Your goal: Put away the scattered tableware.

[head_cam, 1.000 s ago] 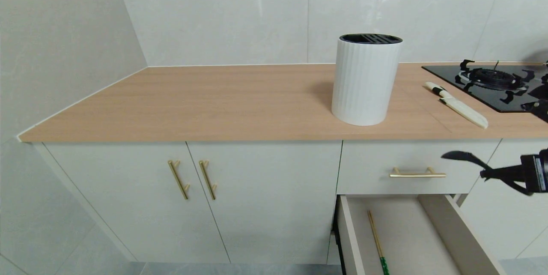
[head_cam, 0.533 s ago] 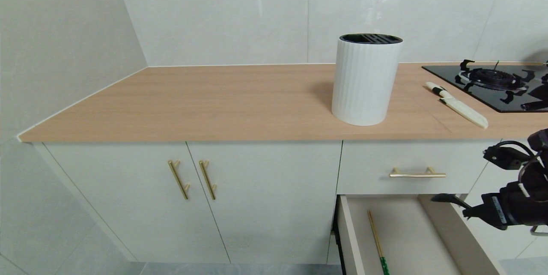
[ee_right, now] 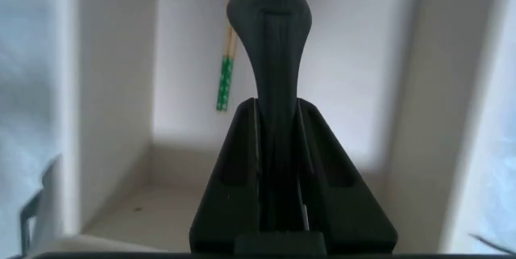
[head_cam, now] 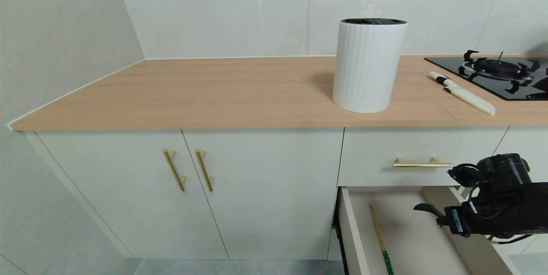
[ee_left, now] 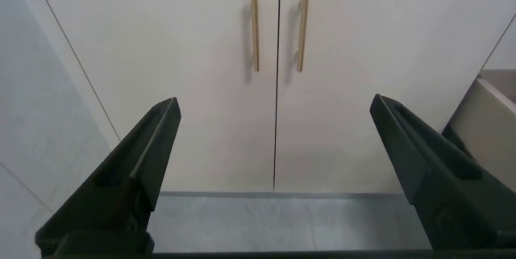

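My right gripper is shut on a black spoon, holding it over the open lower drawer. In the right wrist view the spoon sticks out from the gripper above the drawer floor. A pair of wooden chopsticks with green ends lies inside the drawer. A white-handled knife rests on the wooden countertop beside a tall white ribbed holder. My left gripper is open, low in front of the cabinet doors.
A black gas hob sits at the counter's right end. A shut drawer with a gold handle is just above the open one. Two cabinet doors with gold handles stand to the left. Tiled walls enclose the back and left.
My right gripper has gone down with the spoon, from level with the upper drawer front to over the open drawer. The head camera has shifted, so the counter sits differently.
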Motion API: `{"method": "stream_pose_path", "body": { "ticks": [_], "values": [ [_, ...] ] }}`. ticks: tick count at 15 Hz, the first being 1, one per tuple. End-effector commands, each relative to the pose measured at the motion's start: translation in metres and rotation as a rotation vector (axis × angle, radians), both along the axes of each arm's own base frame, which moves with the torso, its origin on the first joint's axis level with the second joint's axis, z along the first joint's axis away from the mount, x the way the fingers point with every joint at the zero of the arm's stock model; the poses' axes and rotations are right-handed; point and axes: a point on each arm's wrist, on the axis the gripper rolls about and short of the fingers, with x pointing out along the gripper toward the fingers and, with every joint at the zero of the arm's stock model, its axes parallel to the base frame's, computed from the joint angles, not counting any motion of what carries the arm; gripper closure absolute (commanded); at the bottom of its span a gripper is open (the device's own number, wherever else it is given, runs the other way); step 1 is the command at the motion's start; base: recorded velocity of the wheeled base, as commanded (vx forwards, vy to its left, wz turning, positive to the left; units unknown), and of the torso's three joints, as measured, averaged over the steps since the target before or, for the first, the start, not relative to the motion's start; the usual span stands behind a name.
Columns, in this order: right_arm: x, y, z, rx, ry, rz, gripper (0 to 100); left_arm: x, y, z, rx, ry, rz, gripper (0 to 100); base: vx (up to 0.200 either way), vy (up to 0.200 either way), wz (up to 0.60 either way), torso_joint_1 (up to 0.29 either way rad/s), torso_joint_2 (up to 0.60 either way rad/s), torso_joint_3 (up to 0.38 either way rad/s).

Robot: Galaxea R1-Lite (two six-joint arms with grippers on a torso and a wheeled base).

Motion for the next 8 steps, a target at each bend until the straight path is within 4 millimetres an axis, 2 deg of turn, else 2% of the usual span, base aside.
{"method": "stream_pose_path", "body": {
  "ticks": [1, 5, 8],
  "values": [
    [0.0024, 0.0003, -0.0167, 0.000, 0.056, 0.002, 100, 0.0000, 0.0000, 0.0001, 0.000, 0.000, 0.000, 0, 0.000, 0.000, 0.00, -0.115, 0.43, 0.325],
    [0.0054, 0.0003, -0.0215, 0.000, 0.058, 0.002, 100, 0.0000, 0.0000, 0.0001, 0.000, 0.000, 0.000, 0, 0.000, 0.000, 0.00, -0.086, 0.45, 0.355],
    [0.0059, 0.0007, -0.0259, 0.000, 0.058, 0.003, 100, 0.0000, 0.0000, 0.0001, 0.000, 0.000, 0.000, 0, 0.000, 0.000, 0.00, -0.033, 0.39, 0.347]
  ]
}}
